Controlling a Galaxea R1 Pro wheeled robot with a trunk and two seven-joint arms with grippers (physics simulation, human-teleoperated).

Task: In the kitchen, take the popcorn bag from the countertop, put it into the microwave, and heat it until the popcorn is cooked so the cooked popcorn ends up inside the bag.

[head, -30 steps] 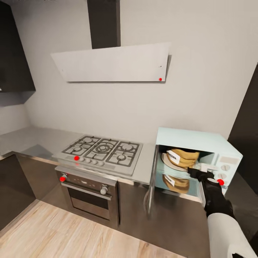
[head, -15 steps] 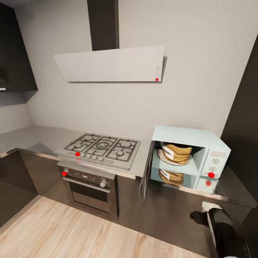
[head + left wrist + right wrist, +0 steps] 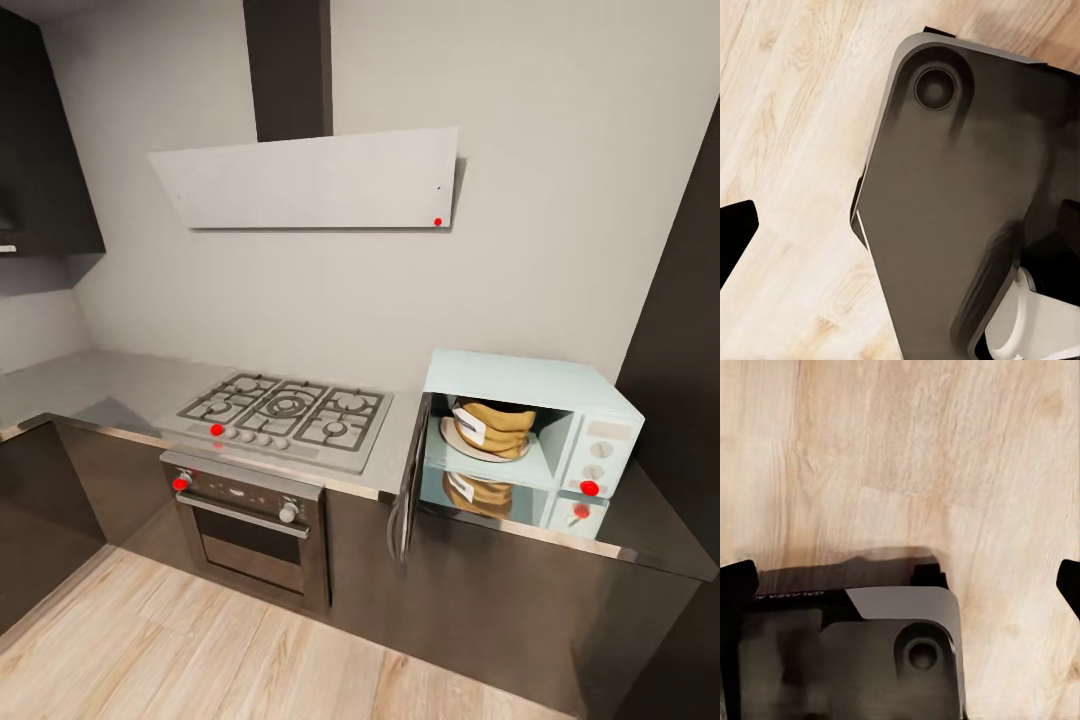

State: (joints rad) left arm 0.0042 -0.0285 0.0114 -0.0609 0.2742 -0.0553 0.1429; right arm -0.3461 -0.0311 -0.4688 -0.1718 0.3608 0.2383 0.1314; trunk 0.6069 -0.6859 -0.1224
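The microwave (image 3: 530, 425) stands on the counter (image 3: 90, 385) with its door (image 3: 408, 478) swung wide; the bag (image 3: 495, 428) sits inside on a plate (image 3: 462, 443). A hob (image 3: 285, 415) lies just beside it, over an oven (image 3: 255, 525), a hood (image 3: 310, 180) above on the pale wall. Both wrist views look down at the wood floor (image 3: 907, 442) and the robot's dark base (image 3: 960, 202). Left tool (image 3: 904, 225): fingertips wide apart, gripping nothing. Right tool (image 3: 907, 577): likewise spread and free.
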